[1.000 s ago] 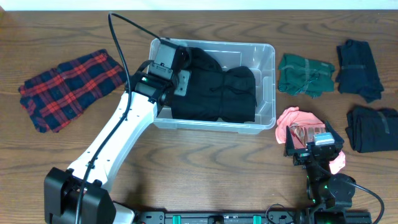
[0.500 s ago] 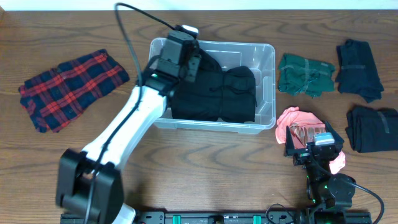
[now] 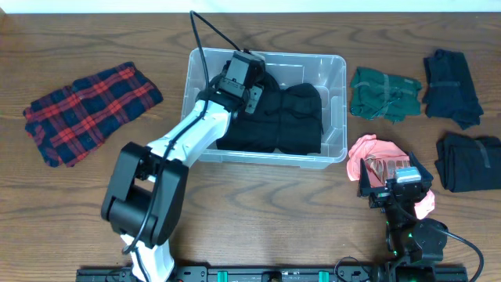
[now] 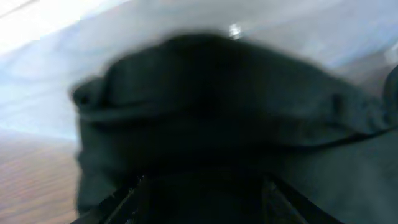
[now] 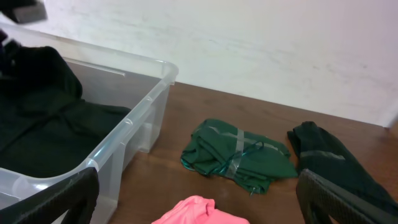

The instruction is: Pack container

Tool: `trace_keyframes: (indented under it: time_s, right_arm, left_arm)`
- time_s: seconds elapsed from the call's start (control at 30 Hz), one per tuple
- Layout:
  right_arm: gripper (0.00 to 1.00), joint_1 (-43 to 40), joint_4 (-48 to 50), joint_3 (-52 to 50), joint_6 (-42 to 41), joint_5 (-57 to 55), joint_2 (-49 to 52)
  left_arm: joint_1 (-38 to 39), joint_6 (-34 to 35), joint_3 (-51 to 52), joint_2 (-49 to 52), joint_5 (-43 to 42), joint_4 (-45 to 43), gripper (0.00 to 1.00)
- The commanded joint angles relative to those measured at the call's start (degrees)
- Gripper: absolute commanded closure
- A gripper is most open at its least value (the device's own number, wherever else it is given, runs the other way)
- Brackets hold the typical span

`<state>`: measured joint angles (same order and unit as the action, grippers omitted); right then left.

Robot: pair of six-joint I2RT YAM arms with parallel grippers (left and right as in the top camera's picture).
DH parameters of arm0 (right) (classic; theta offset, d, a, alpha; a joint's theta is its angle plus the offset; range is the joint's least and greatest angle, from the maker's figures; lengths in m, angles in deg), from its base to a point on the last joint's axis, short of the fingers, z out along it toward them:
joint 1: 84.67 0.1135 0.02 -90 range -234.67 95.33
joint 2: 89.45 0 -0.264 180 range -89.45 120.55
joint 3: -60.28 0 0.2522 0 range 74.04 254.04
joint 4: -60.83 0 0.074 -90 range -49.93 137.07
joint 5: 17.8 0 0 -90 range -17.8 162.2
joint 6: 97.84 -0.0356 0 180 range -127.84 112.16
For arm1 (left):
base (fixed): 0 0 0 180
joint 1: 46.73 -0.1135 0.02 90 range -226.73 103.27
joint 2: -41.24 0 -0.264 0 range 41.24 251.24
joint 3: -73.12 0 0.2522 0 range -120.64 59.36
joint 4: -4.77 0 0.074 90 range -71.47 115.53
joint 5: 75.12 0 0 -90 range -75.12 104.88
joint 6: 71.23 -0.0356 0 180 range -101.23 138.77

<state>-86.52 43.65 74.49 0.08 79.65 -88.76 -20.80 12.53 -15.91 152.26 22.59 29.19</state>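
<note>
We see the wood table carrying the clear container at upper centre, with black clothes in it. The left fingers sit over that cloth; whether they grip it we cannot tell. At lower right, the right fingers stand spread wide, empty.
</note>
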Motion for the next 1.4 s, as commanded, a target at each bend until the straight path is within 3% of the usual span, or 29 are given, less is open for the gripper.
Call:
trace_keyframes:
  time_s: [0.0,0.47,0.77,0.9,1.2,1.37]
  right_arm:
    - [0.01,0.4,-0.2,-0.1,-0.6,-0.4,-0.3]
    - [0.01,0.4,-0.2,-0.1,-0.6,-0.4,-0.3]
    - [0.01,0.4,-0.2,-0.1,-0.6,-0.4,-0.3]
    - [0.01,0.4,-0.2,-0.1,-0.6,-0.4,-0.3]
    - [0.01,0.4,-0.2,-0.1,-0.6,-0.4,-0.3]
    - [0.01,0.4,-0.2,-0.1,-0.6,-0.4,-0.3]
  left_arm:
    - [-0.1,-1.1,-1.2,2.6,0.0,1.6,0.42]
    - [-0.1,0.1,-2.4,2.6,-0.2,10.6,0.42]
    - [-0.2,1.4,-16.5,-6.4,-0.1,25.8,0.41]
    - [-1.9,5.0,-18.7,-13.2,-0.2,30.5,0.41]
    - [-18.1,14.8,-18.7,-25.5,-0.5,42.6,0.4]
    - [-32.9,15.0,-18.7,-26.5,-7.9,47.7,0.4]
